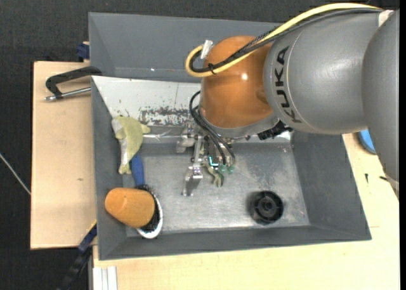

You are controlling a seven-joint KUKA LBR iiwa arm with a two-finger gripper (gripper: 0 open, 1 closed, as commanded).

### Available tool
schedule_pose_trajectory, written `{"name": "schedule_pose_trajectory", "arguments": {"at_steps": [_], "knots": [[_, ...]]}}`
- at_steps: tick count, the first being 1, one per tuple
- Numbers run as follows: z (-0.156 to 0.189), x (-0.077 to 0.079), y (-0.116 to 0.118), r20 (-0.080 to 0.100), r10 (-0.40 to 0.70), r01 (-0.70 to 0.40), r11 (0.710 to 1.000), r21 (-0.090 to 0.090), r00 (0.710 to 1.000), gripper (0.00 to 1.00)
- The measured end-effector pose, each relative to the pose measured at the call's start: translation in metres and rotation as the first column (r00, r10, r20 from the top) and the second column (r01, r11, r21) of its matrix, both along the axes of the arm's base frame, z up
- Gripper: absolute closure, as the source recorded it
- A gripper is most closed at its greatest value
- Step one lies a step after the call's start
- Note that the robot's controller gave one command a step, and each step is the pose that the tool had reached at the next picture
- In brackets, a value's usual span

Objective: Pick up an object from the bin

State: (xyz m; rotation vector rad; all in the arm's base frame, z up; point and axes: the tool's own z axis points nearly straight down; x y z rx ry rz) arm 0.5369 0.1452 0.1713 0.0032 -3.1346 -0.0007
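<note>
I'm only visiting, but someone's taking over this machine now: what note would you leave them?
Gripper: open, nothing between its fingers, over bare floor in the middle of the bin.
Things: orange plug lower left, against a black-and-white ring; pale rubbery scrap and blue piece by the left wall; black round cap lower right.
Done: nothing picked.
Left: grip one thing, lift it out.

I see the grey bin (330, 219), on its floor a yellowish rag (129, 135) at left, orange cup (129, 207) front left, black cap (264, 206) front right
</note>
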Motion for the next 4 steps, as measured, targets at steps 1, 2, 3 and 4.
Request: {"name": "schedule_pose_trajectory", "arguments": {"at_steps": [1, 2, 3, 4], "knots": [[0.002, 0.036, -0.098, 0.015, -0.106, 0.106, 0.994, -0.002, 0.994, 0.0], [-0.097, 0.035, -0.087, 0.014, -0.27, 0.27, 0.963, 0.004, 0.963, 0.0], [-0.094, 0.038, -0.088, 0.025, -0.27, 0.27, 0.963, 0.007, 0.963, 1.0], [0.056, 0.047, -0.084, 0.02, -0.306, 0.306, 0.952, 0.006, 0.952, 1.0]]}}
